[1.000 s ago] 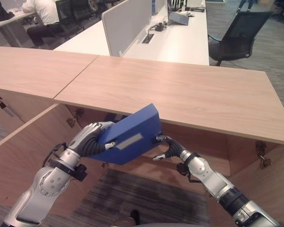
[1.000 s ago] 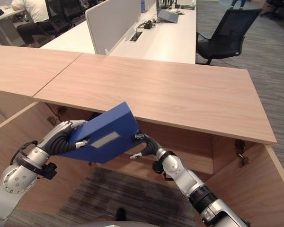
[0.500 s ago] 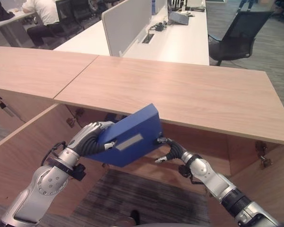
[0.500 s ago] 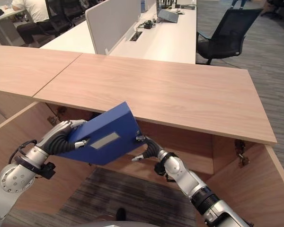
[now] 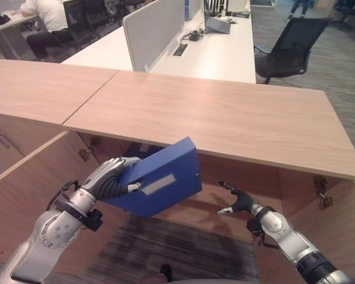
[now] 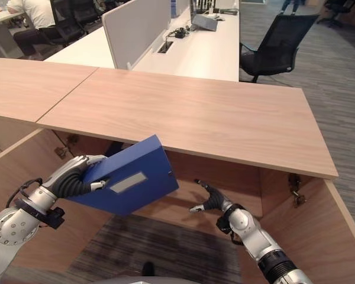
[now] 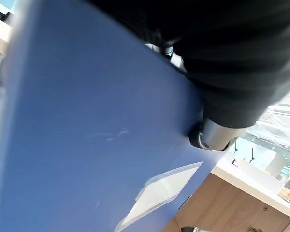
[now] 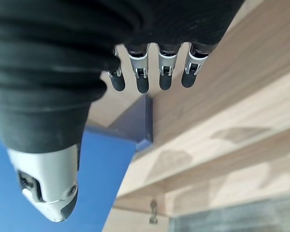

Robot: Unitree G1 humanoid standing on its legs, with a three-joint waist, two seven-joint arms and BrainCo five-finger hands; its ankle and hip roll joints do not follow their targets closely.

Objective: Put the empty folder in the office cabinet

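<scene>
My left hand [image 5: 113,177] clasps the blue folder [image 5: 157,183], tilted just before the open office cabinet [image 5: 248,201]; my right hand [image 5: 236,200], fingers spread, hangs apart. Insertion remains.

You have one blue folder [image 5: 160,184] in view, two robot hands, left [image 5: 111,176] and right [image 5: 239,200], one open wooden cabinet [image 5: 225,118], several black office chairs [image 5: 290,41], and one seated person [image 5: 44,15].

The wooden cabinet top [image 5: 225,121] looks bare; the cabinet shelf [image 6: 183,201] is partly hidden.
</scene>
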